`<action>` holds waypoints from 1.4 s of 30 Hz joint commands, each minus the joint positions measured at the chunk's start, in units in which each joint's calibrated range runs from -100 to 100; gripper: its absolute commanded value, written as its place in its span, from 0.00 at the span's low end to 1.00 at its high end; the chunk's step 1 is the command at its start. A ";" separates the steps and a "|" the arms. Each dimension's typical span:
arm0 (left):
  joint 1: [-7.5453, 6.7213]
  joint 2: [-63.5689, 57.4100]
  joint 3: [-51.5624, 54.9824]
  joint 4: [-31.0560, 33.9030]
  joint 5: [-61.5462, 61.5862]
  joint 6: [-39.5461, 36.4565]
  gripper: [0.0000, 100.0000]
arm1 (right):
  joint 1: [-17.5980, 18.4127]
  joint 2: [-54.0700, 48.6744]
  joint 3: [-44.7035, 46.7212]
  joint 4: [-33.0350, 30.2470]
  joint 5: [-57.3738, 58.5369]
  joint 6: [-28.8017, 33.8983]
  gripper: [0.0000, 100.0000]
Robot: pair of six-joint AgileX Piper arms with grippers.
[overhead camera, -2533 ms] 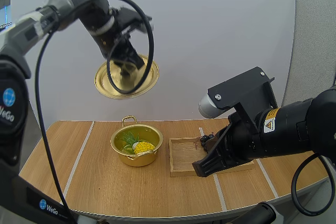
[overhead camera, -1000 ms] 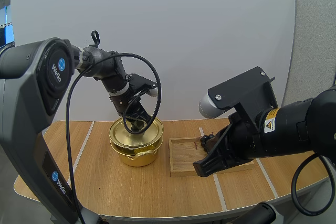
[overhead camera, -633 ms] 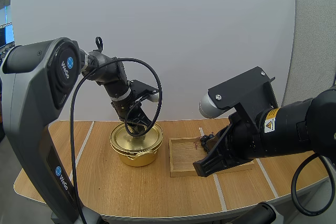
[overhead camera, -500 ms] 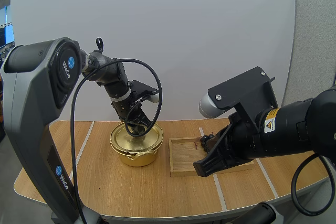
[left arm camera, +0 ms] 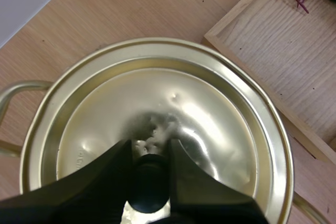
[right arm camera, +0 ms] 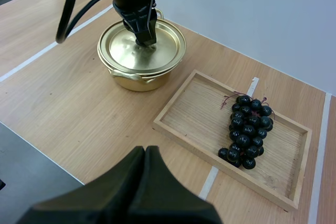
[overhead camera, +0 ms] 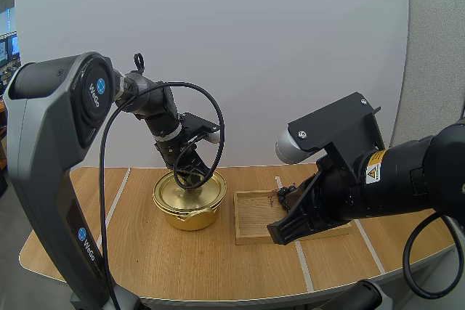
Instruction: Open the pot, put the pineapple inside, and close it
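High view: my left gripper (overhead camera: 190,173) is at the lid (overhead camera: 173,192), seated on the pot (overhead camera: 190,215) beside the tray (overhead camera: 254,221). Left wrist: fingers (left arm camera: 113,174) pinch the knob (left arm camera: 151,182); I judge it best to part them evenly and rise straight, leaving the lid unnudged. Right wrist: my right gripper (right arm camera: 144,158) is closed, empty.

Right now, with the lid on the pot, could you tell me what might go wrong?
The left claw pinches the knob of the lid: rising before opening would probably pull the lid off the pot. A sideways pull could shove the pot against the wooden tray close beside it.
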 commanded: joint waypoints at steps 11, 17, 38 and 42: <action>-0.08 1.69 0.55 0.25 6.61 0.24 0.55 | -0.18 -0.40 0.25 -0.45 0.00 -0.18 0.00; -0.08 1.69 0.55 -0.80 8.80 0.24 1.00 | -0.17 -0.40 0.25 -0.45 0.00 -0.18 0.00; -0.08 -15.70 0.40 -0.97 14.61 -1.26 1.00 | -0.17 -0.40 0.25 -0.45 0.00 -0.18 0.00; -0.08 -24.25 0.40 -0.84 16.48 -1.26 1.00 | -0.17 -0.40 0.25 -0.45 0.00 -0.18 0.00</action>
